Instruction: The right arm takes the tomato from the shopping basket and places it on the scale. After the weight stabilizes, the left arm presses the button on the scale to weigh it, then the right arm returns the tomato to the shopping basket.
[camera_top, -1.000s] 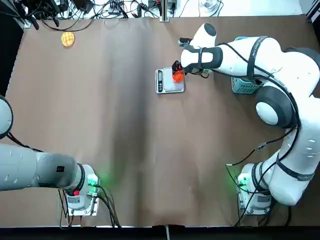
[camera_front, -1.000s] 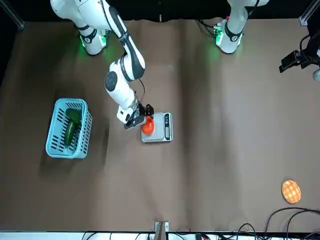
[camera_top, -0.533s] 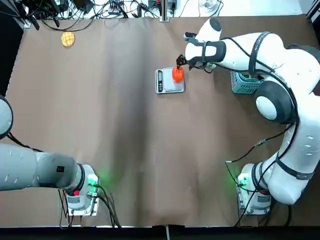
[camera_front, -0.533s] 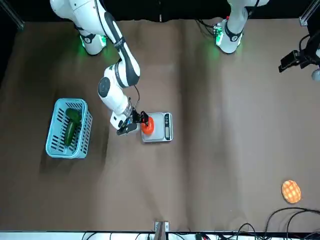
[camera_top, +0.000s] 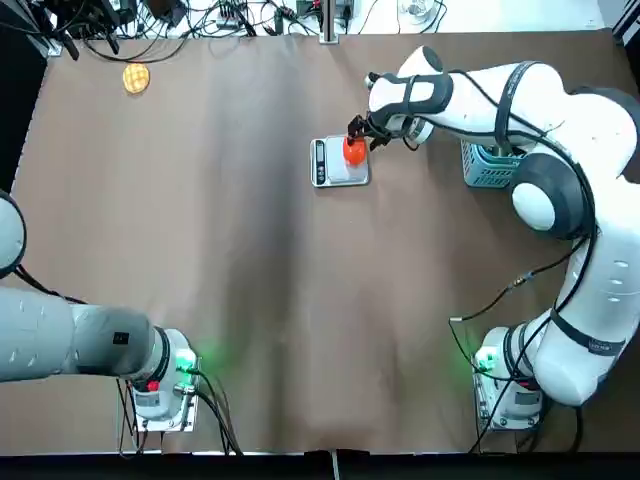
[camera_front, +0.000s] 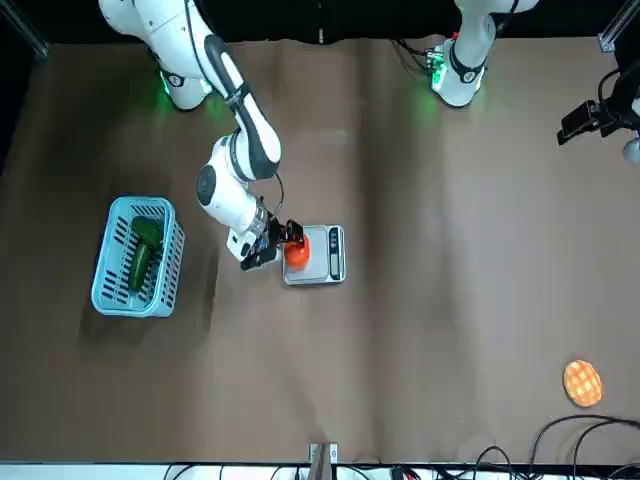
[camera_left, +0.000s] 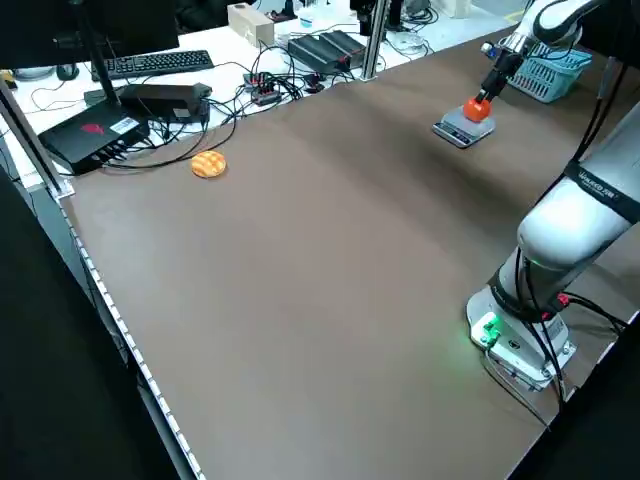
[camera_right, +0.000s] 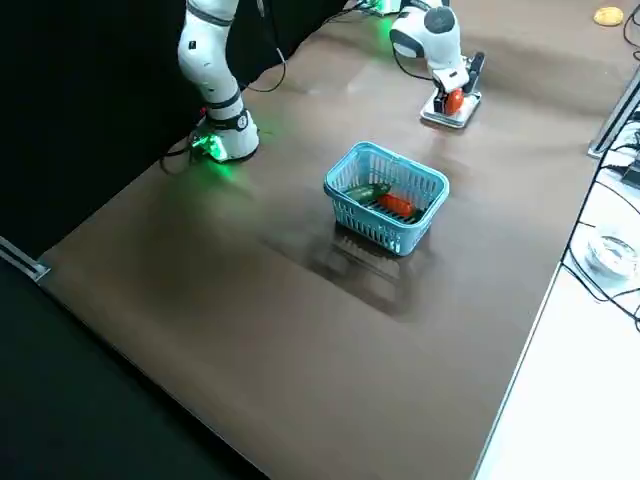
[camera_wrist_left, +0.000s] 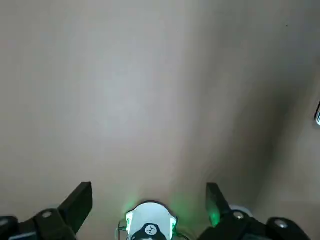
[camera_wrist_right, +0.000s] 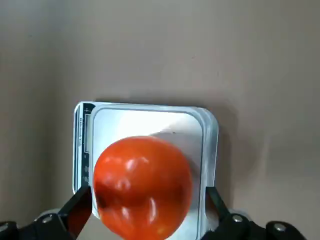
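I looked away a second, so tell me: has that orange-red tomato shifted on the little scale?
No. The tomato sits on the same far-right part of the scale; only the right gripper around it moved.

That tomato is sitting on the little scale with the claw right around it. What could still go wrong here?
The tomato is round and sits near the scale edge closest to the right gripper; a nudge from the open fingers as they pull away might roll it off the platform. The left gripper is parked far from the scale, so its long reach to the button strip could jog the scale if slightly off.
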